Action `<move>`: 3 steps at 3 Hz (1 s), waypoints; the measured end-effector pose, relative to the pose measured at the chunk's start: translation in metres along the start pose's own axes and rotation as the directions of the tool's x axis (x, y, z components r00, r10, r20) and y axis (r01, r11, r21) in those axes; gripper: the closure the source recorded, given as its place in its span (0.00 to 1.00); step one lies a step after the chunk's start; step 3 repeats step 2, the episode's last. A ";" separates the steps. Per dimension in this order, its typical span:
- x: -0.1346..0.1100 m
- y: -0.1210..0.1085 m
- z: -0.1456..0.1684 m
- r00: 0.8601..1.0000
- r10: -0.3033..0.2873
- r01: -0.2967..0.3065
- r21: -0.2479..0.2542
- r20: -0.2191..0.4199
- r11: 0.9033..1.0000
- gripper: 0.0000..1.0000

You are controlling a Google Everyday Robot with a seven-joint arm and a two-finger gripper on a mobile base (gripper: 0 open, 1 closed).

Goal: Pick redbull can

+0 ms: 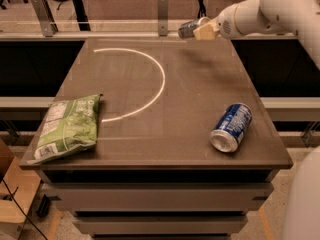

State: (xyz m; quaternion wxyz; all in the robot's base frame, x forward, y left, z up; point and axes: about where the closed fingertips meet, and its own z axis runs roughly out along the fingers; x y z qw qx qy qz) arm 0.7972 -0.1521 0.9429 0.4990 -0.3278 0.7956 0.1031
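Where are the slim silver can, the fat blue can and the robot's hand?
redbull can (189,30), camera view, on its side wall, held in the air.
blue can (231,126), camera view, on its blue side; it lies front right.
gripper (202,30), camera view, far right, at the spot where it clamps the redbull can.

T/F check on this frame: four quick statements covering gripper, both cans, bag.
1. The gripper holds the redbull can at the far edge of the table. True.
2. The blue can stands upright. False: it lies on its side, near the front right corner.
3. The green bag lies at the table's front left. True.
4. The blue can sits inside the white arc. False: it lies outside the arc, off to its right.
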 end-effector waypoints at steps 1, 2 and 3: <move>-0.061 -0.002 -0.047 0.986 -0.145 0.144 0.026 0.085 0.989 1.00; -0.068 -0.004 -0.050 0.980 -0.172 0.169 0.035 0.095 0.985 1.00; -0.068 -0.004 -0.050 0.980 -0.172 0.169 0.035 0.095 0.985 1.00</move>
